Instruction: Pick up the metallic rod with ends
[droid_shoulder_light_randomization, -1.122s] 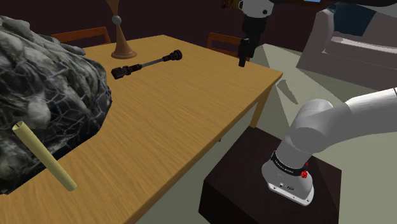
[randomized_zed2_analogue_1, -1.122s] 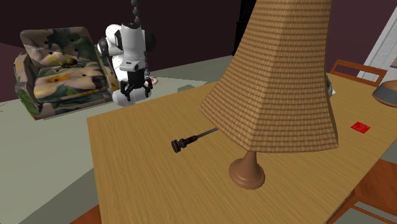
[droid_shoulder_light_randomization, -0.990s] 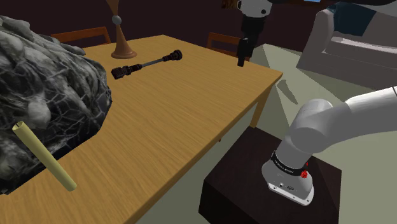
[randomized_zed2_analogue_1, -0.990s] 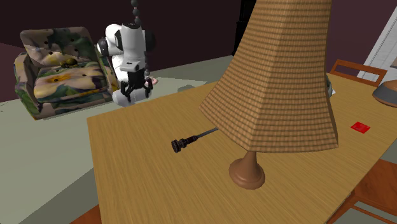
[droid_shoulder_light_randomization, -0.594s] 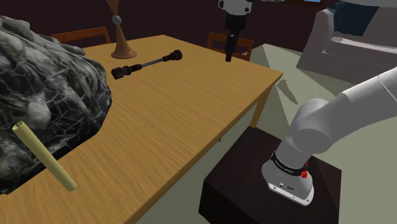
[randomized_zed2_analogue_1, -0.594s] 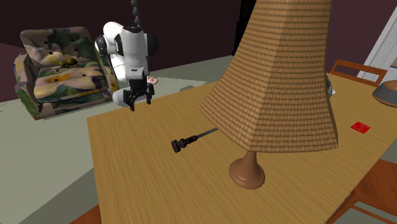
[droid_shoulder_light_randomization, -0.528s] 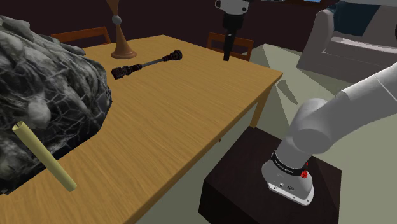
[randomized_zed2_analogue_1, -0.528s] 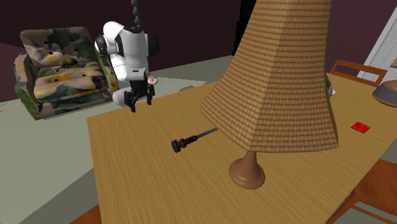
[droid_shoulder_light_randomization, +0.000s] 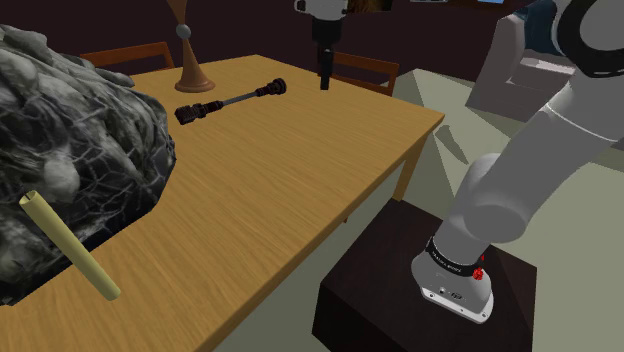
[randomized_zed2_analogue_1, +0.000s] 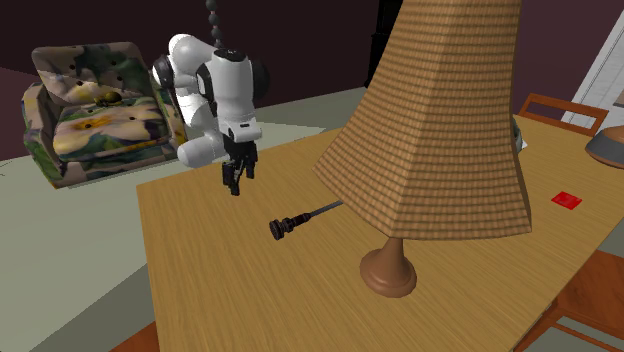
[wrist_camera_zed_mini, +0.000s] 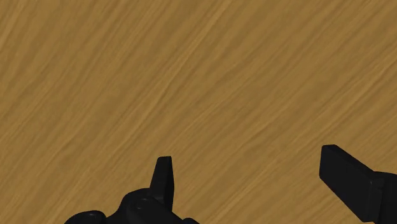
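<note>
The rod (droid_shoulder_light_randomization: 231, 100) is thin and grey with dark knobbed ends, lying flat on the wooden table (droid_shoulder_light_randomization: 280, 170) near the lamp base. In the second exterior view the rod (randomized_zed2_analogue_1: 303, 217) runs partly under the lamp shade. My black gripper (droid_shoulder_light_randomization: 323, 72) hangs above the table's far side, to the shoulder view's right of the rod and clear of it. From the second exterior view the gripper (randomized_zed2_analogue_1: 238, 181) hovers a short way beyond the rod's near knob. In the wrist view the fingers (wrist_camera_zed_mini: 162, 178) stand well apart over bare wood, the gripper (wrist_camera_zed_mini: 248, 175) open with nothing between them.
A table lamp with a woven shade (randomized_zed2_analogue_1: 430, 120) and round base (droid_shoulder_light_randomization: 194, 76) stands beside the rod. A large dark rocky mass (droid_shoulder_light_randomization: 70, 150) and a pale tube (droid_shoulder_light_randomization: 70, 245) fill the shoulder view's left. Chairs (droid_shoulder_light_randomization: 365, 70) line the far edge; a red square (randomized_zed2_analogue_1: 566, 200) lies further along the table.
The arm has swung from beyond the table's corner to above the tabletop, carrying the gripper toward the rod. The rod has not moved.
</note>
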